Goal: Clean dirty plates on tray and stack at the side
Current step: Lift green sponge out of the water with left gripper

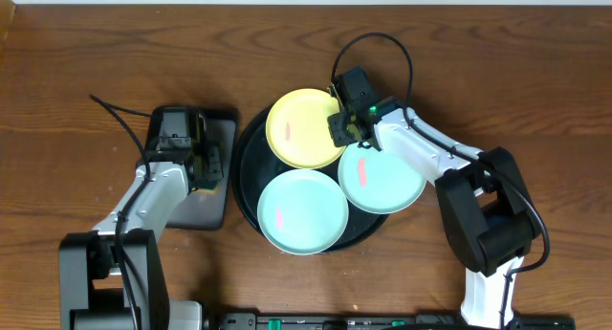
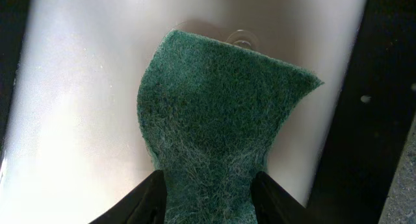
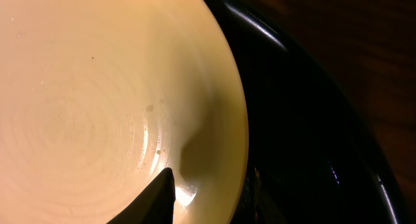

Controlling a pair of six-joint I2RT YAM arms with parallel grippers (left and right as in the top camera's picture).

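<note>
Three plates lie on the round black tray [image 1: 245, 182]: a yellow plate [image 1: 301, 129] at the back and two mint-blue plates, one at the front [image 1: 302, 211] and one on the right [image 1: 382, 177]. Each has a small reddish smear. My right gripper [image 1: 346, 120] straddles the yellow plate's right rim, one finger inside the plate and one outside, still part open; the right wrist view shows the gripper [image 3: 211, 178] on the yellow plate [image 3: 97, 100]. My left gripper [image 1: 196, 163] is part open around a green sponge [image 2: 214, 120] over the small rectangular tray [image 2: 78, 107].
The rectangular black tray [image 1: 218, 191] sits just left of the round tray. The tray's raised rim [image 3: 305, 120] runs close beside the yellow plate. Bare wooden table lies to the right and at the back.
</note>
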